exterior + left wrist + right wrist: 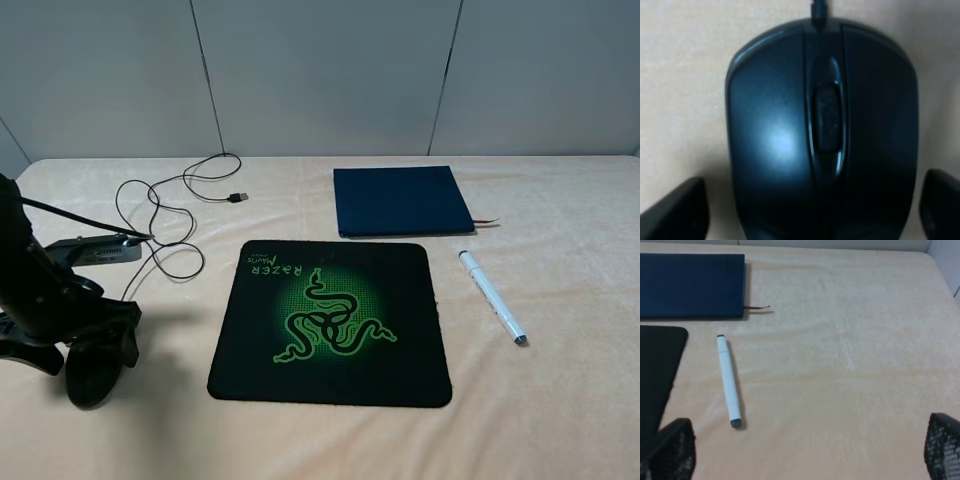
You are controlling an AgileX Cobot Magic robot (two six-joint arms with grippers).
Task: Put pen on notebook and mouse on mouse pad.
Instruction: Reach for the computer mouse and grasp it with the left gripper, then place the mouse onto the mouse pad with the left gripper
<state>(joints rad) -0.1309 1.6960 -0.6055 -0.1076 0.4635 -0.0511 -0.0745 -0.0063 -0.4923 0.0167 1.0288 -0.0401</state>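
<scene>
Mouse (822, 135) lies beside mouse pad (400, 280) — left tool (807, 210) straddling it.

Tablecloth (560, 400) and wall panels (320, 70)
The tablecloth is pale peach and softly textured, spread flat; the wall panels behind it are plain grey, split by thin dark seams.

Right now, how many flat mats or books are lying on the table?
2. The navy notebook lies at the far side, right of centre. The black mouse pad lies just in front of it, not touching. None looks hidden.
</scene>
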